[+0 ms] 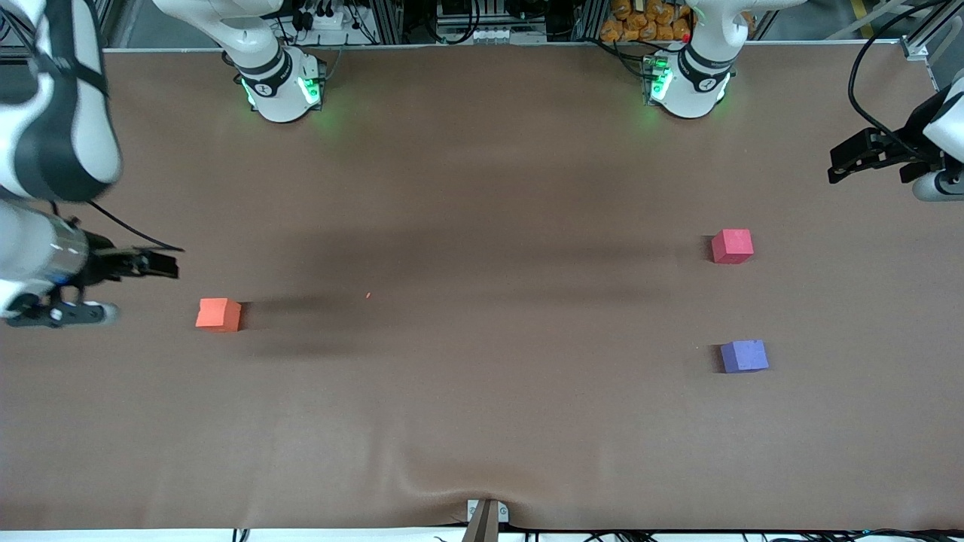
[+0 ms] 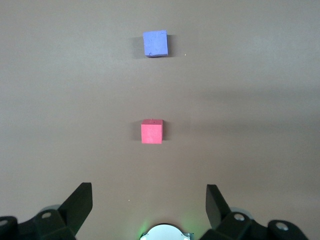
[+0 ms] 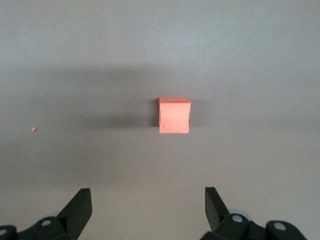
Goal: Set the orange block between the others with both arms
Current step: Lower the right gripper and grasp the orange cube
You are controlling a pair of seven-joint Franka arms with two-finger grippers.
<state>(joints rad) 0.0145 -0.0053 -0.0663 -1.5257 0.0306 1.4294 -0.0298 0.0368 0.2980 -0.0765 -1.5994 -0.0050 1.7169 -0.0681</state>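
The orange block [image 1: 218, 315] [image 3: 174, 115] sits on the brown table toward the right arm's end. My right gripper [image 1: 162, 263] [image 3: 148, 200] hangs open and empty over the table close beside it, apart from it. The pink-red cube [image 1: 732, 246] [image 2: 152, 131] and the purple-blue cube [image 1: 744, 356] [image 2: 155, 43] lie toward the left arm's end, the purple-blue one nearer the front camera, with a bare gap between them. My left gripper [image 1: 843, 162] [image 2: 149, 200] is open and empty over the table's end, apart from both cubes.
A tiny orange crumb [image 1: 368, 295] [image 3: 33, 130] lies on the brown table cover [image 1: 482, 421] between the blocks. A metal bracket [image 1: 486, 516] sits at the front edge under a wrinkle in the cover. The arm bases [image 1: 280, 89] stand along the back edge.
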